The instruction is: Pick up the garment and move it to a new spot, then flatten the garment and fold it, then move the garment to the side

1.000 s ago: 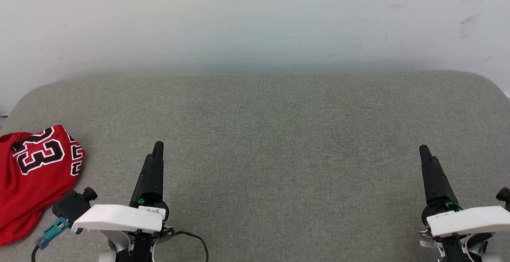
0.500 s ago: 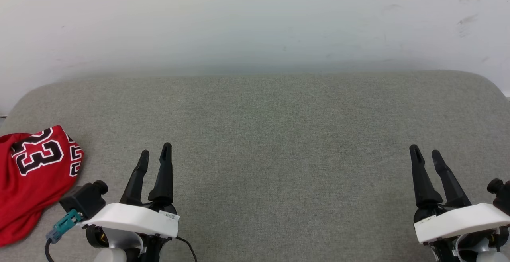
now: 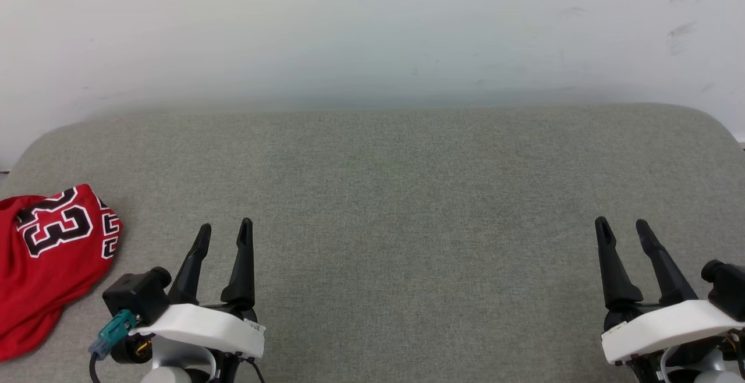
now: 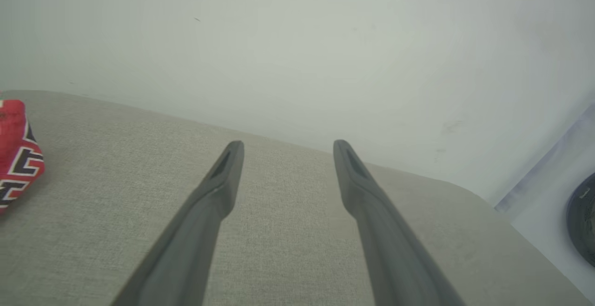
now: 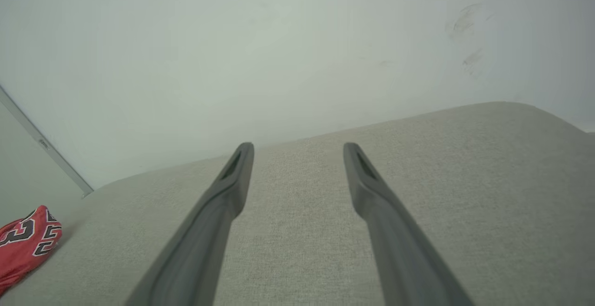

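In the head view, your left claw (image 3: 224, 227) sits at the lower left above the grey fabric-covered counter (image 3: 407, 197). Its two dark fingers point away from you with a moderate gap between them and nothing held. The white wrist housing (image 3: 201, 327) lies behind them, with a black camera block (image 3: 137, 293) on its outer side. Your right claw (image 3: 620, 223) mirrors that pose at the lower right, its fingers parted about as far and also empty. The garment (image 3: 46, 261) lies crumpled at the far left edge of the counter, red with the black "23" facing up, near the left claw but clear of it. In the left wrist view, your left claw (image 4: 288, 145) reaches out well above the counter (image 4: 93, 166) towards the pale wall (image 4: 297, 41), fingers spread. A red corner of the garment (image 4: 16, 157) shows at the left edge. In the right wrist view, your right claw (image 5: 298, 147) takes the same raised, forward pose with its fingers apart, and the garment (image 5: 25, 245) lies well off at the lower left.
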Robot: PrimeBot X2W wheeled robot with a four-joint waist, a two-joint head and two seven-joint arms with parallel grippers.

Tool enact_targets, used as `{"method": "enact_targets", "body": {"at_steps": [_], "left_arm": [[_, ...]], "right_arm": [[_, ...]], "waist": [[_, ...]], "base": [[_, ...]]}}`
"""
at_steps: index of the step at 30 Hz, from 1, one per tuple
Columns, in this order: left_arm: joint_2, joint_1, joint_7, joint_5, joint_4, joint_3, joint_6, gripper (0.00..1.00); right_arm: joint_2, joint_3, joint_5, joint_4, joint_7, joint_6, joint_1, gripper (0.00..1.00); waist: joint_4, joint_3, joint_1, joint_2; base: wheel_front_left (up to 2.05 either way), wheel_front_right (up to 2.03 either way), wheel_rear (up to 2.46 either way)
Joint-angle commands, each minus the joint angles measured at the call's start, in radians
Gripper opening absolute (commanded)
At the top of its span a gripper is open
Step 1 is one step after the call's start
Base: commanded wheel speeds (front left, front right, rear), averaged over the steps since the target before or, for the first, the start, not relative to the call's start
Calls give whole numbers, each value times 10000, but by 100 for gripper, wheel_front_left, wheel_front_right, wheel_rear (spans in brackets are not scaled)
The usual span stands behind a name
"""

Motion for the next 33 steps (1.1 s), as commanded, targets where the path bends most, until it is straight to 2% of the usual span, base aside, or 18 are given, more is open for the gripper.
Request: {"method": "enact_targets", "body": {"at_steps": [1,7,33], "left_arm": [[92,18,-87,268,-61,-8,47,100],[142,46,-227,919,-9,-64,199,100],[188,71,-772,2935,240,-234,320,100]], "right_arm": [[29,-16,-273,-196,15,-2,-28,100],[39,-84,-966,-311,34,-2,78,100],[48,-131,-2800,-625,-166,-3,187,100]], "waist": [[3,3,0,0],[-8,-5,0,0],[-25,16,0,0]], "base": [[0,0,0],[0,0,0],[0,0,0]]}}
